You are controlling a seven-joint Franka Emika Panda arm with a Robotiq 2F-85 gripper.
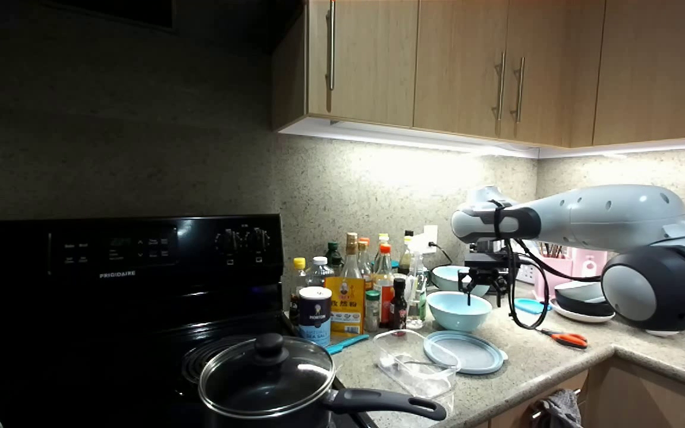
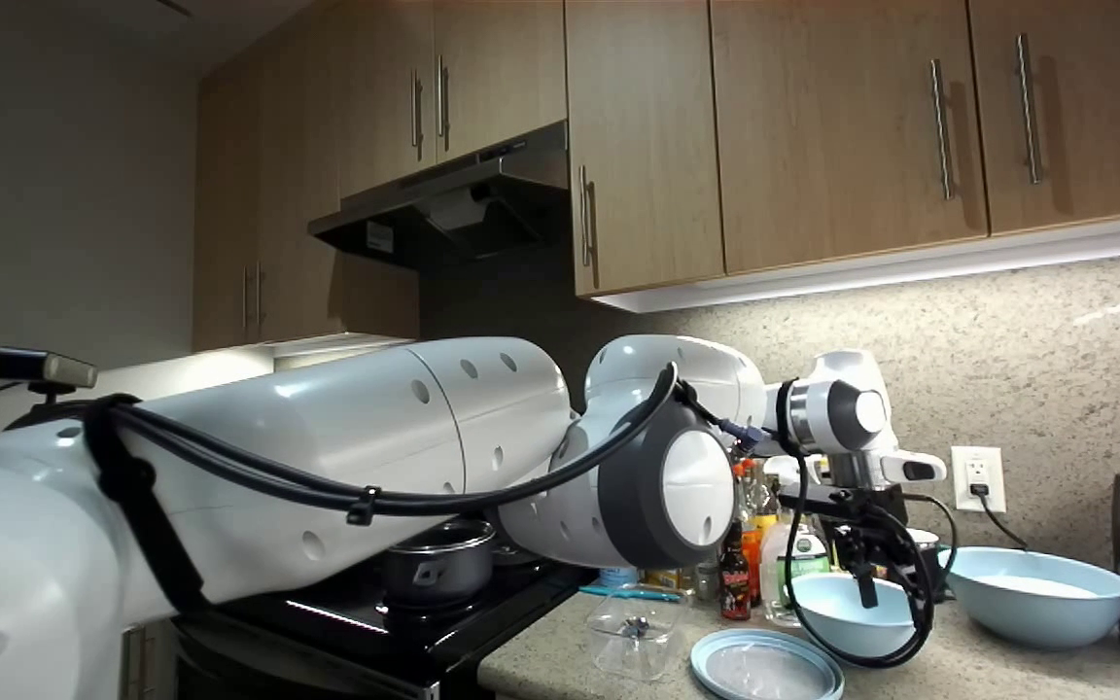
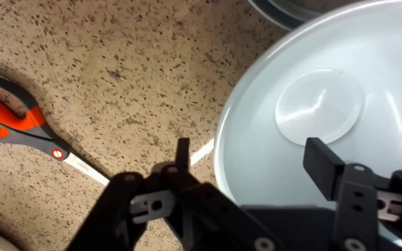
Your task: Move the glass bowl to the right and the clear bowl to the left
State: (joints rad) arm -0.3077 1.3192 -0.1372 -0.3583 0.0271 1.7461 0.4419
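Tool [image 3: 250, 153], jaws wide apart, over the rim of the blue bowl, something metallic [image 2: 634, 627] inside the clear container [image 2: 611, 657].

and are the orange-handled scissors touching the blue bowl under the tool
Apart: an exterior view shows bare counter between the scissors and the blue bowl.
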